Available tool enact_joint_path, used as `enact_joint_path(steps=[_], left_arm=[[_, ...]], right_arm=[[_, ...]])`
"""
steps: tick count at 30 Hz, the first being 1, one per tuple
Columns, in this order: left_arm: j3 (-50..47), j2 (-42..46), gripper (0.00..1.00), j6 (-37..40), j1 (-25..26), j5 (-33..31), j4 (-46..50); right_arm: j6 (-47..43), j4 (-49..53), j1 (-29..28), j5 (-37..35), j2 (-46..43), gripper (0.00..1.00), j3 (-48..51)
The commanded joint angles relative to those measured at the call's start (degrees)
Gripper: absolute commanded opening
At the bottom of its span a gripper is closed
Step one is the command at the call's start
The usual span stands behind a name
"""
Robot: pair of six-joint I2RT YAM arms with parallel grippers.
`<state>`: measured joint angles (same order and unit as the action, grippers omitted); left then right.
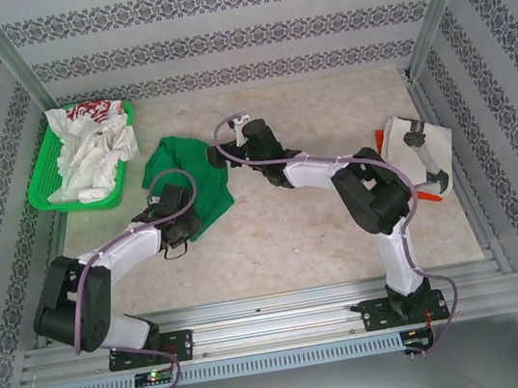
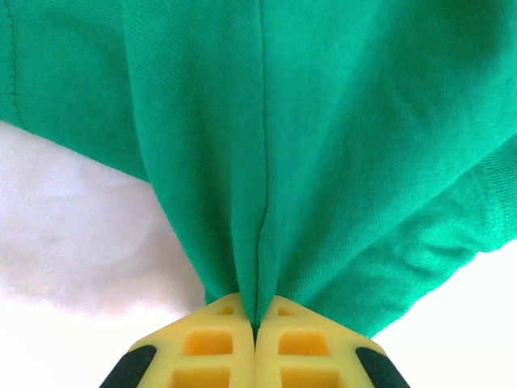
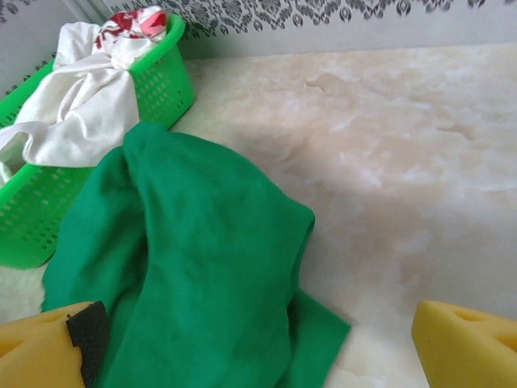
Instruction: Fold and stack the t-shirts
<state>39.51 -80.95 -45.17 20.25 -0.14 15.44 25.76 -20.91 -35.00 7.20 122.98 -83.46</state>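
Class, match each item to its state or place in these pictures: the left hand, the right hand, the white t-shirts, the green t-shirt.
Column one:
1. left hand
2. right hand
3. white t-shirts
4. green t-shirt

Column two:
A. heaped in the basket
B. crumpled on the table
C. open
D. shut on green cloth

Pairs: 1-D, 2-C, 3-A, 4-B.

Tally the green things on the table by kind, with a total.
Bright green cloth t-shirt: 1
Bright green plastic mesh basket: 1
Total: 2
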Motion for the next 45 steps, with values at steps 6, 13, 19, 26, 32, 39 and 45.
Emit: enact_joint_path(steps=[6, 13, 19, 26, 32, 39, 45], left_arm=[[-2.92, 5.18, 0.00, 2.89, -0.21, 0.12, 2.07], [-2.61, 10.43, 0.00, 6.21, -0.35, -2.46, 5.46], [1.08, 13.95, 0.00, 10.55, -0.38, -6.79, 10.08], [12.65, 16.74, 0.00, 22.62, -0.55, -14.90, 12.66], [27.73, 14.59, 0.00, 32.62, -0.89, -14.40, 12.14], [42.46, 9.18, 0.00, 37.71, -1.05, -7.99, 11.02], [48.96, 3.72, 0.00, 38.44, -1.04, -4.27, 10.88]], right_arm=[[10.10, 11.81, -0.37, 10.28, 14.08, 0.81, -20.03], [8.95, 12.69, -0.56, 9.96, 14.80, 0.24, -22.82], [3.60, 8.71, 1.88, 8.27, 3.41, 0.00, -14.37], [-2.43, 1.50, 3.36, 3.97, -18.02, 0.00, 3.04], [-9.10, -2.65, 1.83, -1.36, -36.42, 0.00, 14.57], [-19.11, -3.09, -3.01, -8.40, -50.74, 0.00, 19.27], [-21.35, -2.06, -4.62, -9.65, -55.29, 0.00, 20.74]])
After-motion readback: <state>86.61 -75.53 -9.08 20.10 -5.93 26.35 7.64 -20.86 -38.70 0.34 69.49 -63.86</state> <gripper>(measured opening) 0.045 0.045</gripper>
